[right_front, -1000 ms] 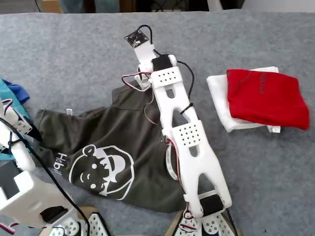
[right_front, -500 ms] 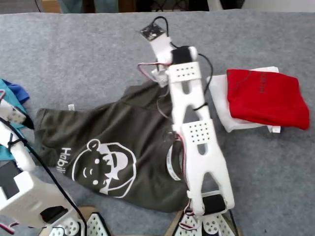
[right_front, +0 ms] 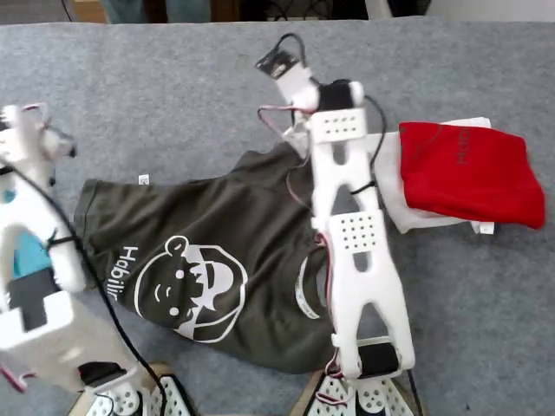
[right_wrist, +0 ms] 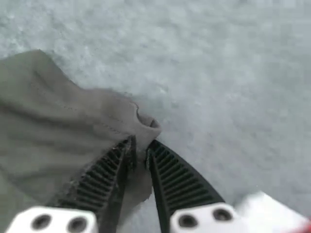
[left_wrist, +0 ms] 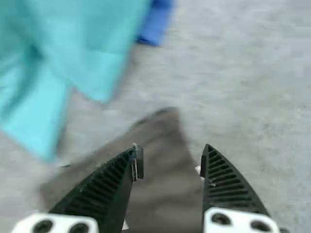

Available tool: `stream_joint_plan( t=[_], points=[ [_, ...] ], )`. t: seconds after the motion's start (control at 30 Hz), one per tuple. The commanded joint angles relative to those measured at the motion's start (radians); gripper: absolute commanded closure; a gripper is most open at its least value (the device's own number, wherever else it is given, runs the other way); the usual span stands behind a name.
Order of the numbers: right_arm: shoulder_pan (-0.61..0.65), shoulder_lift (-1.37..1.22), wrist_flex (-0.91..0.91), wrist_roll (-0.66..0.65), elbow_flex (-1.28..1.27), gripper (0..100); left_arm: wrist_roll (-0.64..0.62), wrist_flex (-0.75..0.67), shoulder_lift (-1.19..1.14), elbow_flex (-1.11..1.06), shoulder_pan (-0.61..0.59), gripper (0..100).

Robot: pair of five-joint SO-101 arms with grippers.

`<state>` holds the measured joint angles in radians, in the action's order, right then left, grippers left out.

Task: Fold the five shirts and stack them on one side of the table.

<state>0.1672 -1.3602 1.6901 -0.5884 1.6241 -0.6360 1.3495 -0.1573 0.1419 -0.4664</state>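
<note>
The right jaws are clamping the olive shirt (right_front: 217, 234) by its edge, likely to spread it flat, while the left jaws are hovering open over its other end.

Grey fabric-covered table (right_front: 156, 87). Olive shirt (right_front: 217, 251) is spread out mid-table, print up, a bit wrinkled. On one side of it, near but apart, a folded white shirt (right_front: 381, 160) sits on the table with a folded red shirt (right_front: 468, 173) on top. On the opposite side, just beside the olive sleeve, lies a loose teal shirt (left_wrist: 73, 43), with a blue shirt (left_wrist: 155, 24) touching it.
</note>
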Motion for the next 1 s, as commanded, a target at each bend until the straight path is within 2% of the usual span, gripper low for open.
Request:
stream_joint_plan(
  t=[0.0, 0.2, 0.47, 0.8, 0.97],
  points=[
    [0.037, -0.031, -0.052, 0.002, 0.045, 98.3, -0.063, -0.087, -0.098, 0.061, 0.067, 79],
    [0.044, -0.053, -0.071, 0.002, 0.045, 98.3, -0.158, -0.091, -0.374, 0.225, 0.073, 79],
    [0.044, -0.056, -0.074, 0.002, 0.038, 98.3, -0.275, 0.130, -0.580, 0.556, 0.071, 79],
    [0.044, -0.059, -0.074, 0.002, 0.036, 98.4, -0.281, 0.394, -0.763, 0.852, -0.001, 79],
    [0.048, -0.085, -0.091, 0.002, 0.038, 98.4, -0.278, 0.410, -0.769, 0.906, -0.008, 79]
  ],
)
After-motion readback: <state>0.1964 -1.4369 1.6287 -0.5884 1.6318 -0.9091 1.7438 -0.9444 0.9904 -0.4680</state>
